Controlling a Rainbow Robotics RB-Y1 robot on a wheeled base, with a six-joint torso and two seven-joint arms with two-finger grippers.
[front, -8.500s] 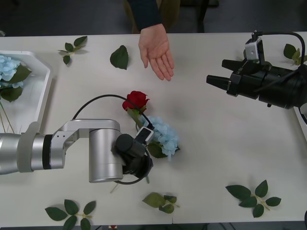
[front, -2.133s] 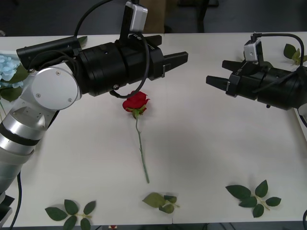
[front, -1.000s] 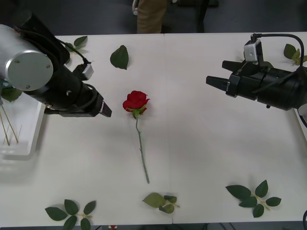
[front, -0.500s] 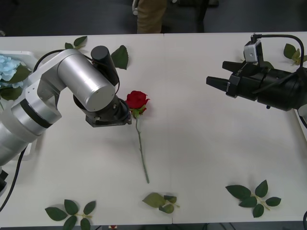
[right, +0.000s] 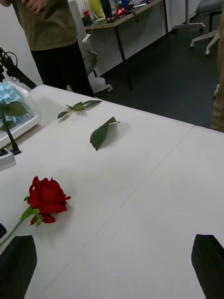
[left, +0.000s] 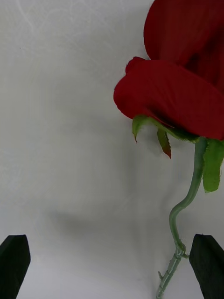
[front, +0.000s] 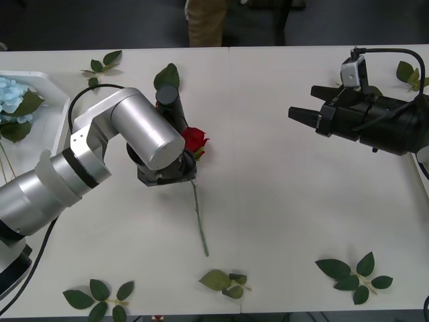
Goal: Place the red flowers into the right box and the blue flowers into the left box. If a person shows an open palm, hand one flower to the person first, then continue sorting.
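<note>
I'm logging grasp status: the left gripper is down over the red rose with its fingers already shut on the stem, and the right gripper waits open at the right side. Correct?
Not quite. The left gripper is down over the red rose, but the left wrist view shows its fingers apart, with the stem beside one finger, not clamped. The right gripper does wait open at the right.

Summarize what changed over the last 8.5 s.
The open palm withdrew and the blue flower left the table centre. The left gripper swung back and came down over the rose, fingers open astride its stem, not yet gripping. The rose, the right gripper and the leaf sprigs stayed put.
</note>
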